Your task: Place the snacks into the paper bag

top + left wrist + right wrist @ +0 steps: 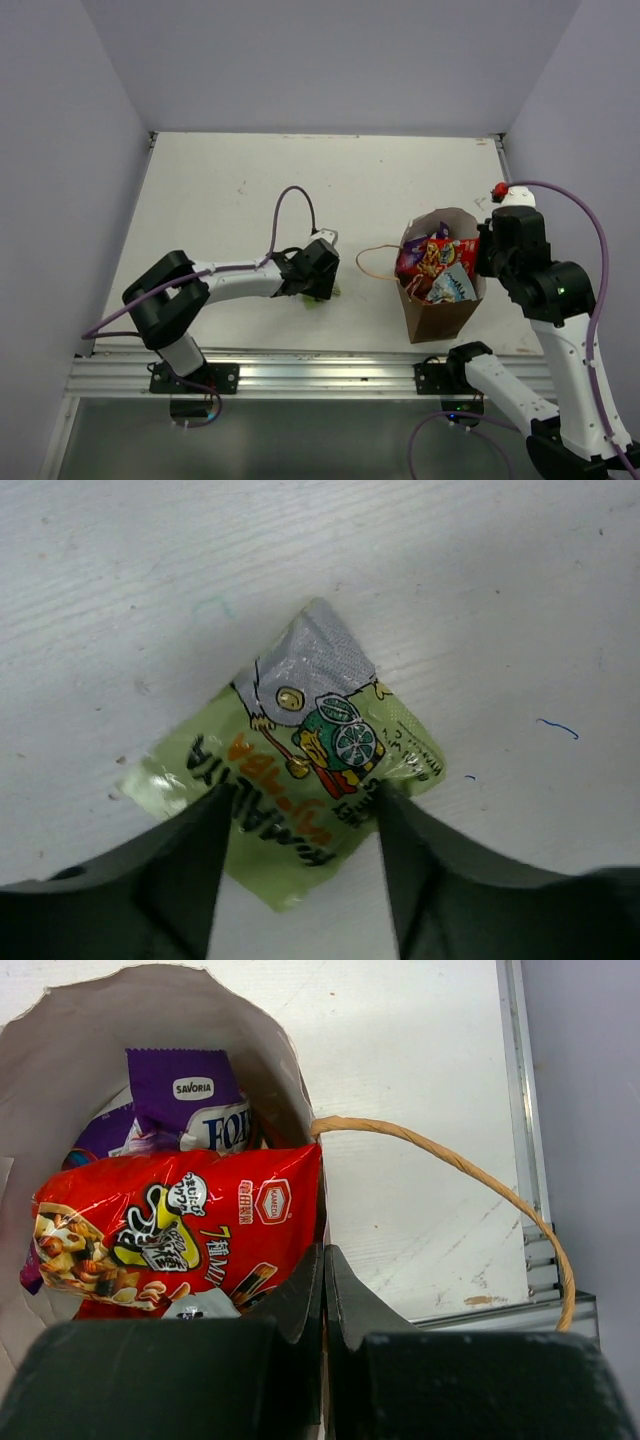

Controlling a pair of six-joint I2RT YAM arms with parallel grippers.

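The green packet (300,750) lies flat on the white table. My left gripper (300,825) is open just above it, one finger over each side of its near end; in the top view the gripper (318,272) hides most of the packet (322,298). The paper bag (440,312) stands open at the right with several packets inside: a purple one (185,1100), a red-orange printed one (170,1230), a pale blue-white one (452,288). My right gripper (323,1260) is shut on the bag's right rim (290,1090); in the top view the gripper (488,258) is at the bag's right edge.
One tan loop handle (372,262) lies on the table left of the bag; the other (470,1172) arcs out to the right. The metal rail (300,375) runs along the table's near edge. The grey side wall (590,150) is close on the right.
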